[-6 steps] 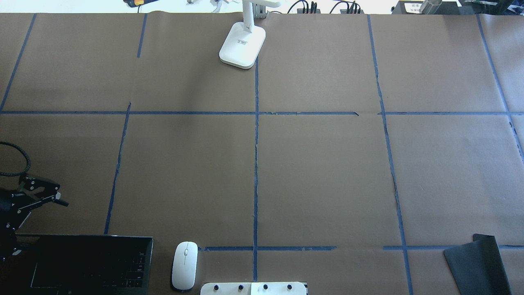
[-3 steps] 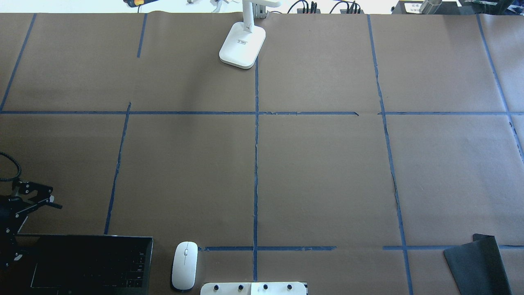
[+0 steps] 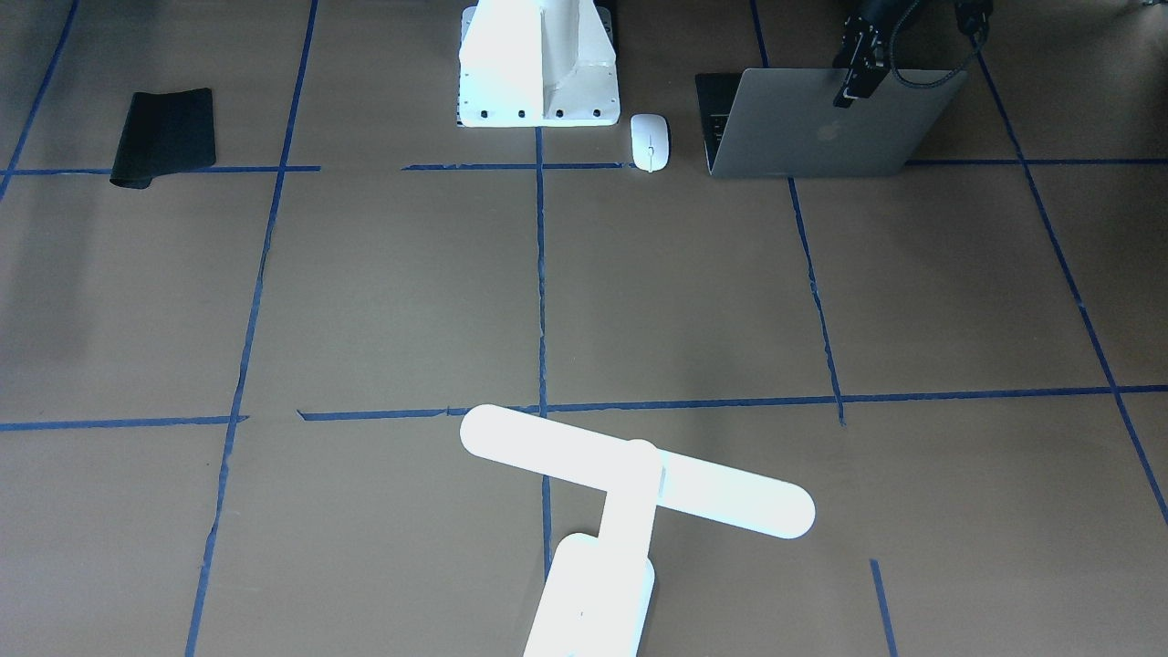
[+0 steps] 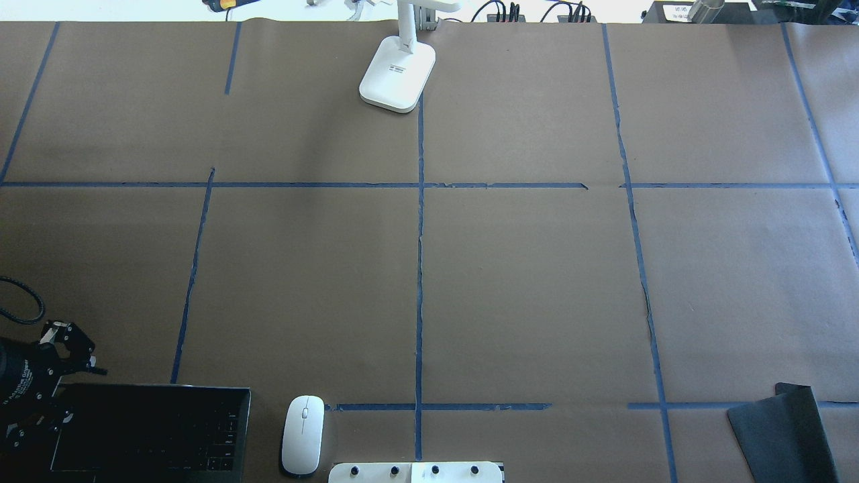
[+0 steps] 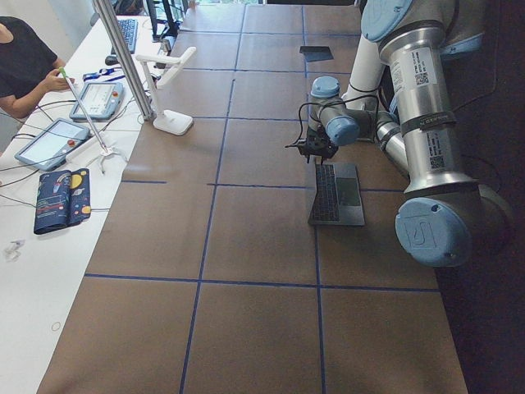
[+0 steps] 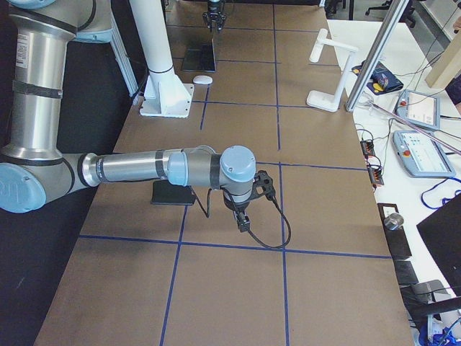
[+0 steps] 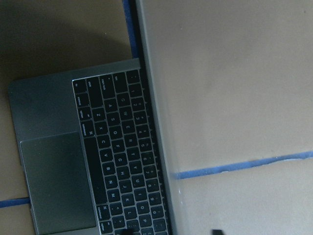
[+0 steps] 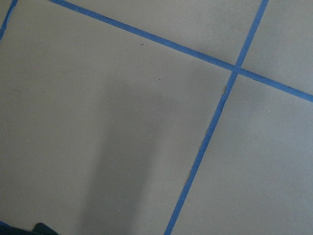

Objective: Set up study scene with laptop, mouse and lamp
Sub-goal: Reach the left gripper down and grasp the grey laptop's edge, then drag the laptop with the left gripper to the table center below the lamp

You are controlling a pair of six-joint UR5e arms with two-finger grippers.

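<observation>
The grey laptop (image 4: 147,429) stands open at the table's near left corner, its apple-logo lid (image 3: 821,128) facing away from the robot. My left gripper (image 4: 74,352) hovers at the lid's top edge and also shows in the front view (image 3: 853,89). In the left wrist view it (image 7: 171,231) is open, a fingertip on each side of the lid's edge. The white mouse (image 4: 302,434) lies right of the laptop. The white lamp (image 3: 639,474) stands at the far middle edge. My right gripper (image 6: 245,220) hangs over bare table; I cannot tell if it is open.
A black mat (image 4: 782,433) lies at the near right. The white pedestal (image 3: 538,64) with bolt holes stands at the near middle edge, beside the mouse. Blue tape lines cross the brown paper cover. Operator tablets sit on a side bench (image 5: 49,144).
My left gripper has moved toward the near edge, closer to the laptop's lid. The laptop, mouse and lamp have not moved.
</observation>
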